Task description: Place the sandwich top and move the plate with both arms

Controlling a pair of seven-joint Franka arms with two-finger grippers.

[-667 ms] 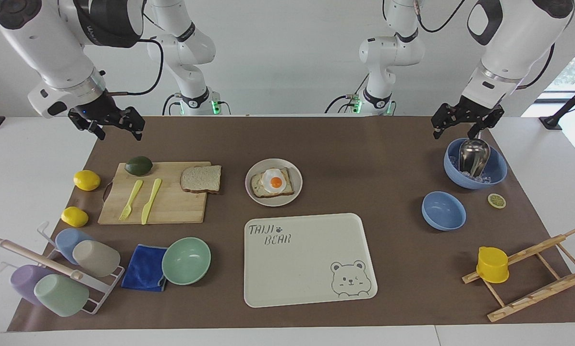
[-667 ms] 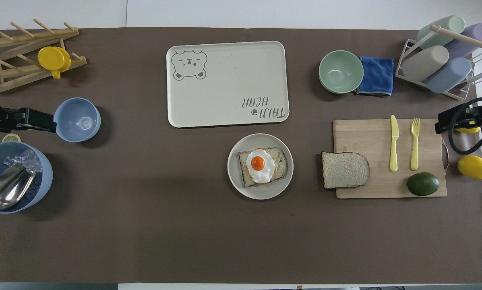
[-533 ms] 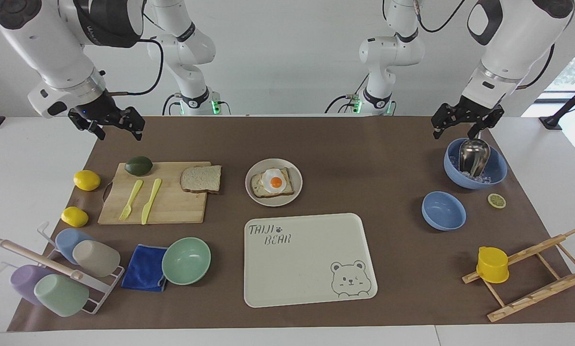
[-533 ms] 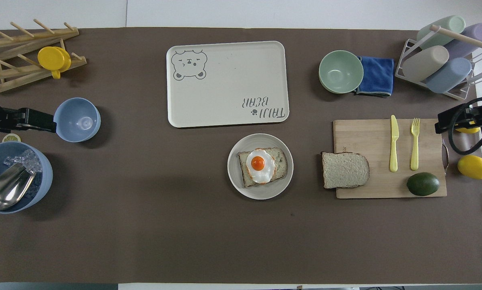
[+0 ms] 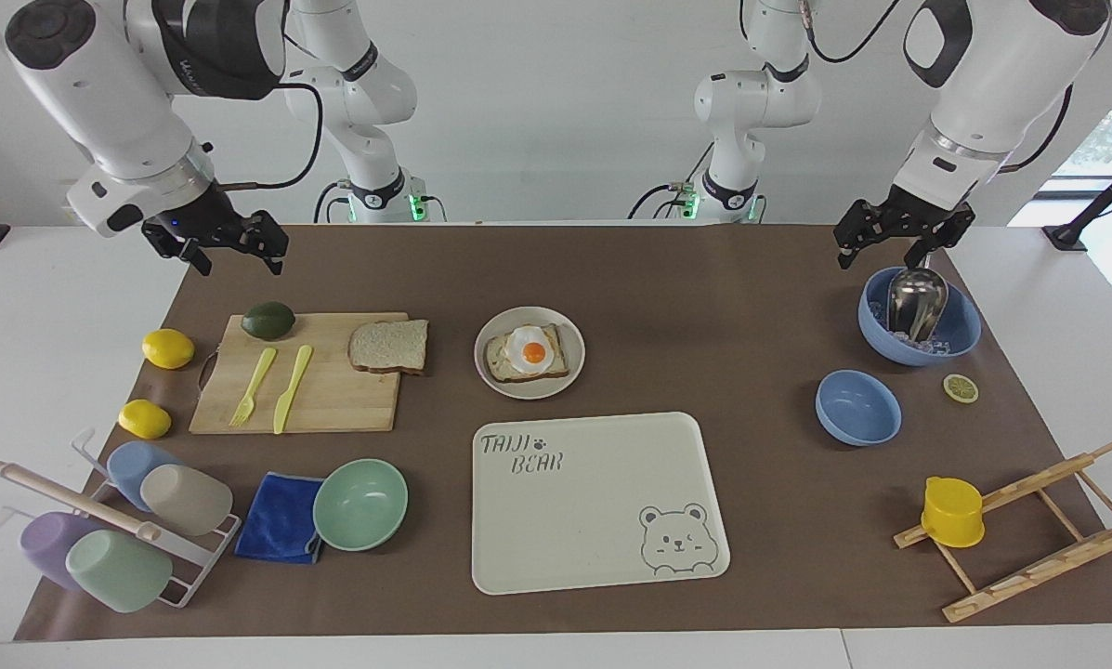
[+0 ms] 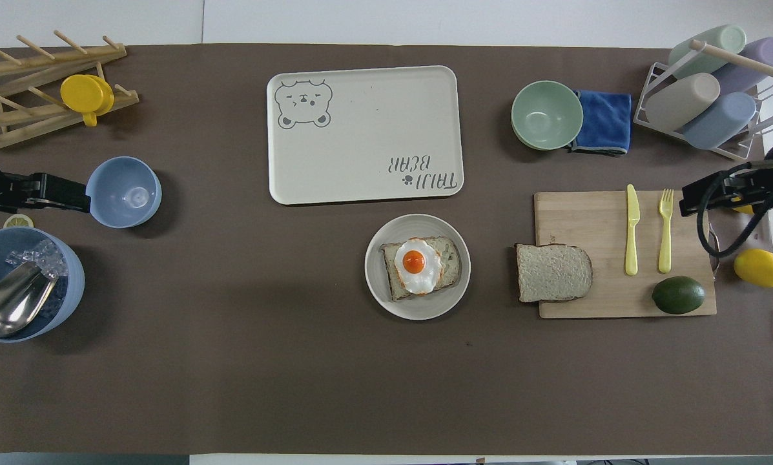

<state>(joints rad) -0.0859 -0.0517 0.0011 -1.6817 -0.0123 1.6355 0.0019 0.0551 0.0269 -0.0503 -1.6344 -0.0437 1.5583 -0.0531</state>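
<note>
Nothing is done yet on the desk. The right gripper, upper left of the facing frame, and the left gripper, upper right, hang with fingers spread, empty. Mid-frame, the plate carries only egg toast; the bread slice lies on the cutting board

Bare brown mat between plate and blue bowls. Crowding sandwich top: avocado, fork and knife sharing cutting board; tray just beside plate.
</note>
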